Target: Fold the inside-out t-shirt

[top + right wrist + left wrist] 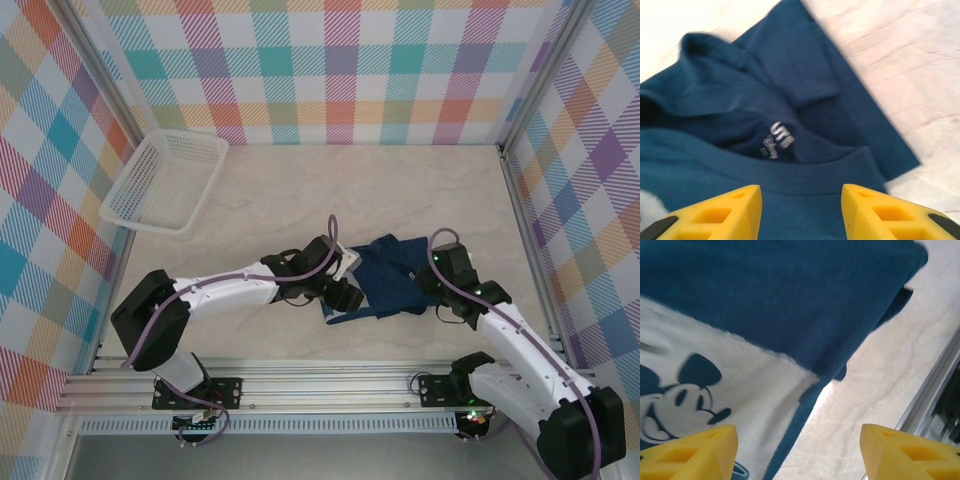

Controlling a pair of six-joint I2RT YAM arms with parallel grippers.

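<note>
Locate the inside-out t-shirt (pixel 395 280) on the table (pixel 300 200), right of centre and towards the near edge. It lies as a compact, partly folded bundle between the two arms. The left gripper (pixel 797 460) stands at the bundle's left edge, jaws apart and nothing between them. The right gripper (pixel 800 215) stands at the collar on the right edge, likewise parted and holding no cloth.

Expect the following faults from this state.

1. Fold springing open. With neither gripper clamped, the layers rest under their own weight only. The loose flap beside the neck label (pixel 777 140) looks likely to slide or unfurl if an arm brushes it.
2. Snagging. Both grippers hover well above the cloth — a sideways move made once the tips are lowered to it could drag a layer and skew the bundle.
3. Gripping too many layers. Several thicknesses are stacked at the collar; a pinch there would probably lift the whole bundle instead of one edge.
4. Crooked outline. Near the pale print (pixel 685 405), the bundle's near-left corner trails out. Folding again without squaring it would likely lock in the skew.
5. Overhang. The bundle lies near the front rail (pixel 935 400) — a pull towards the bases could carry cloth over the edge.
</note>
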